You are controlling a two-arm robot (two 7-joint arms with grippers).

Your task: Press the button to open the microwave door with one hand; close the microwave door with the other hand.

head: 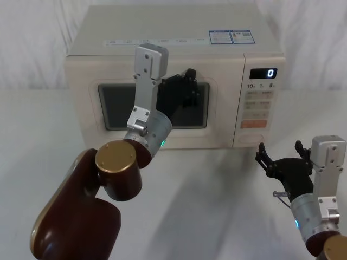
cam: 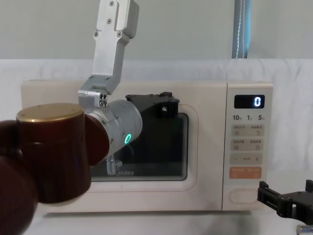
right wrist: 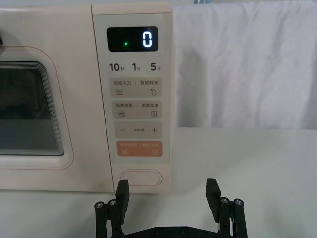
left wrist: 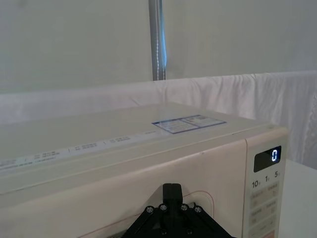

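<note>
The cream microwave door (head: 223,116) with its dark window sits flush with the control panel, closed. My left gripper (head: 187,77) is shut, its black fingers (left wrist: 172,191) meeting at the door's upper edge, above the window's right corner (cam: 166,105). The wide blank cream button (right wrist: 142,177) is at the bottom of the panel (head: 249,138). My right gripper (right wrist: 168,191) is open, low over the table, a short way in front of the button and clear of it (head: 279,149).
The microwave stands on a white cloth-covered table (head: 217,184), with a white backdrop behind. An orange key (right wrist: 140,148) sits just above the button, and the display (right wrist: 132,39) reads 0. A metal pole (cam: 243,29) rises behind the microwave.
</note>
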